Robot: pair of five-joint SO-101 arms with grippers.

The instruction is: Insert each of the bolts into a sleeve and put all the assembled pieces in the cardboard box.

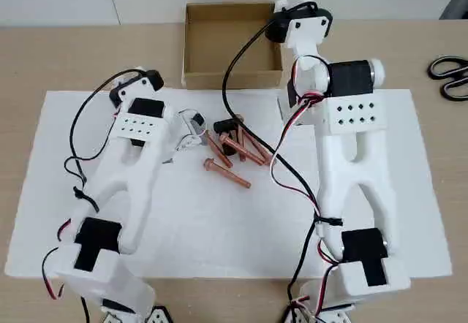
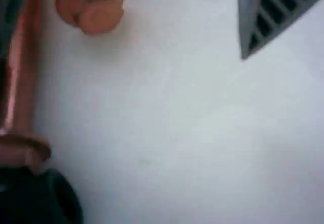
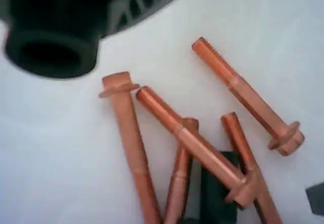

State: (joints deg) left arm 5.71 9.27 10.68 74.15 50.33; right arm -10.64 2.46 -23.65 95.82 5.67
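Several copper bolts (image 1: 240,150) lie in a loose heap on the white sheet, one bolt (image 1: 227,173) apart at the front. A black sleeve (image 1: 227,127) rests at the heap's far end, and in the right wrist view a sleeve (image 3: 217,188) lies partly under the bolts (image 3: 187,138). My left gripper (image 1: 189,133) stands open just left of the heap, low over the sheet, with one grey finger (image 2: 273,16), a bolt (image 2: 20,67) and a bolt head (image 2: 91,6) in its wrist view. My right gripper (image 3: 101,16) holds a second black sleeve (image 3: 50,41) above the bolts. The cardboard box (image 1: 232,44) stands behind.
The white sheet (image 1: 219,228) covers the table's middle, bare in front of the bolts. Black scissors (image 1: 452,76) lie at the far right edge. The right arm (image 1: 351,111) rises beside the box's right corner.
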